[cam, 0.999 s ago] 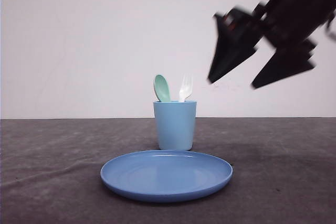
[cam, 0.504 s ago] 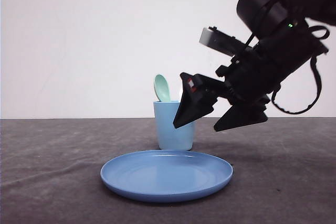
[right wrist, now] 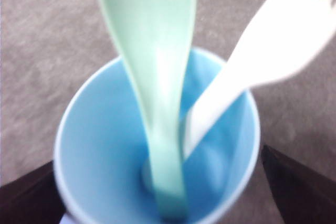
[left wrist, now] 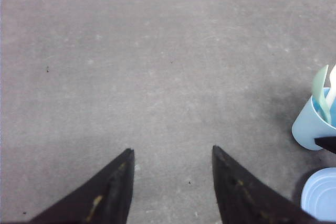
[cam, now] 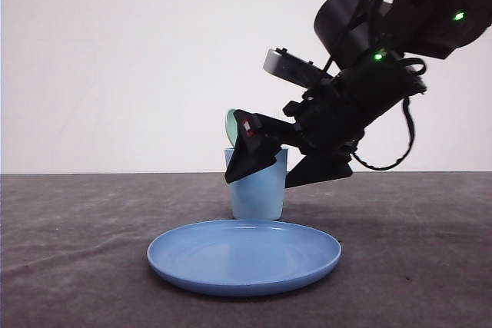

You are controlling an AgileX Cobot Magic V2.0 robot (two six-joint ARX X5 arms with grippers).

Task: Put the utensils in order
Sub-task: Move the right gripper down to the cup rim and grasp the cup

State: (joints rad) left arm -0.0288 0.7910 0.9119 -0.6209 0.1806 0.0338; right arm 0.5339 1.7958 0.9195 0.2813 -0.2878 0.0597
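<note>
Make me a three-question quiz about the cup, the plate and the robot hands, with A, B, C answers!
1. Where are the spoon and fork?
A. on the plate
B. standing in the cup
C. lying on the table

2. What colour is the spoon?
A. red
B. yellow
C. pale green

3. How are the left gripper's fingers?
A. spread apart, holding nothing
C. clamped on the fork
B. squeezing the cup

Answers:
1 B: the right wrist view shows both handles down inside the cup, with nothing on the plate in the front view.
2 C: its bowl looks mint green beside the white fork.
3 A: the left wrist view shows bare table between them.
</note>
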